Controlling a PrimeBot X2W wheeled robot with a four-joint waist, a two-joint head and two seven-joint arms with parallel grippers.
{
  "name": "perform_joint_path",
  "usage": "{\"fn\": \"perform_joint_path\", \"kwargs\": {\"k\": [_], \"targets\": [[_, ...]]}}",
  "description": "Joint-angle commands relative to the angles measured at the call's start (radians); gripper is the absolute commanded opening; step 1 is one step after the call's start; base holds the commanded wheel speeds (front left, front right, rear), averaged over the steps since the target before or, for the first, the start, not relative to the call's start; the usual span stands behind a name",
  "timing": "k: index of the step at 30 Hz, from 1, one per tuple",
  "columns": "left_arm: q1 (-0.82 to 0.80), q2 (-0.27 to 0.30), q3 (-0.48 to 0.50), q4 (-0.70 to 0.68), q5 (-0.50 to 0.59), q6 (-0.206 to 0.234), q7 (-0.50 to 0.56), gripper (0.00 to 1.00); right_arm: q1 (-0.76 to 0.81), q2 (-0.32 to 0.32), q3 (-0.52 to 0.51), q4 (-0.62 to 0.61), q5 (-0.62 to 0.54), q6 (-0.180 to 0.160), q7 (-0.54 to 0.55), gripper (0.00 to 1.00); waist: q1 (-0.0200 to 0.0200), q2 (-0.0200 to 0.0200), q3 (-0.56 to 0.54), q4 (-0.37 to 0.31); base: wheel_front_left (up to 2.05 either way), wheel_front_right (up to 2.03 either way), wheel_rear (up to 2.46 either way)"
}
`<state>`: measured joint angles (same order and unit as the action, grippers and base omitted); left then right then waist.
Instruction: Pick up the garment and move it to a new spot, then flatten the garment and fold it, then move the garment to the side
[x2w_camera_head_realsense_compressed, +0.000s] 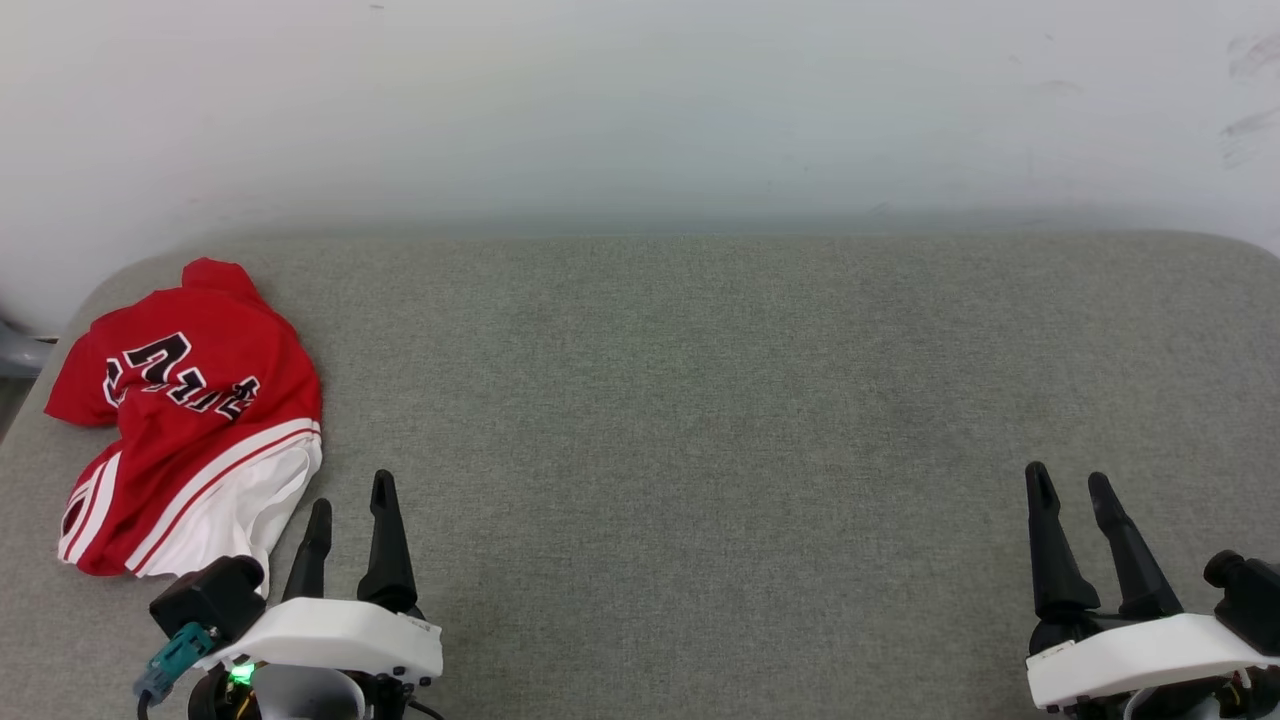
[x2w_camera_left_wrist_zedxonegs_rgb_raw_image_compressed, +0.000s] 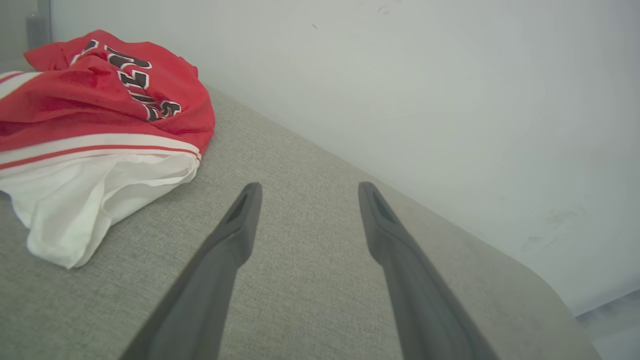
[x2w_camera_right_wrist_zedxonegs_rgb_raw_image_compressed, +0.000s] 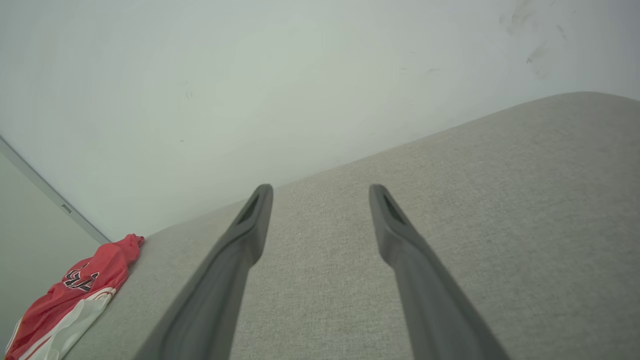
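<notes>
The garment (x2w_camera_head_realsense_compressed: 190, 420), a red jersey T-shirt with white sleeve fabric and black white-outlined lettering, lies crumpled at the far left of the grey fabric surface (x2w_camera_head_realsense_compressed: 700, 420). It also shows in the left wrist view, the garment (x2w_camera_left_wrist_zedxonegs_rgb_raw_image_compressed: 95, 125) at upper left, and small in the right wrist view, the garment (x2w_camera_right_wrist_zedxonegs_rgb_raw_image_compressed: 70, 305) at lower left. My left gripper (x2w_camera_head_realsense_compressed: 350, 495) stands open just right of the garment's white edge, empty. My left gripper (x2w_camera_left_wrist_zedxonegs_rgb_raw_image_compressed: 306, 192) has nothing between its fingers. My right gripper (x2w_camera_head_realsense_compressed: 1068, 478) is open and empty at the lower right, far from the garment; in its own view the right gripper (x2w_camera_right_wrist_zedxonegs_rgb_raw_image_compressed: 320, 192) points across bare fabric.
A pale wall (x2w_camera_head_realsense_compressed: 640, 110) rises directly behind the surface. The surface's rounded corners sit at the far left and far right. A grey object (x2w_camera_head_realsense_compressed: 15, 350) pokes in at the left edge beside the garment.
</notes>
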<state>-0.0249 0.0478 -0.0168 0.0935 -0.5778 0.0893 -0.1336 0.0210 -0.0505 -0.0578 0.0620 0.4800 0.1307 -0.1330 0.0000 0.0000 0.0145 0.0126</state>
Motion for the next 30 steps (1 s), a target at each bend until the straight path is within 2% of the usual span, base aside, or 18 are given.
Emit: {"fn": "perform_joint_path", "kwargs": {"k": [1,30], "targets": [[0.000,0.002,-0.002,-0.013,0.024,0.004,-0.007,1.00,-0.005,0.000,0.001,-0.017,-0.027,0.000,-0.008,1.00,0.0000,0.0000,0.000,0.000,0.00,0.00,0.00],[0.021,0.003,-0.045,-0.034,0.306,0.026,-0.077,1.00,0.029,0.000,0.005,-0.049,-0.297,0.000,-0.078,1.00,0.0000,0.0000,0.007,0.005,0.00,0.00,0.00]]}}
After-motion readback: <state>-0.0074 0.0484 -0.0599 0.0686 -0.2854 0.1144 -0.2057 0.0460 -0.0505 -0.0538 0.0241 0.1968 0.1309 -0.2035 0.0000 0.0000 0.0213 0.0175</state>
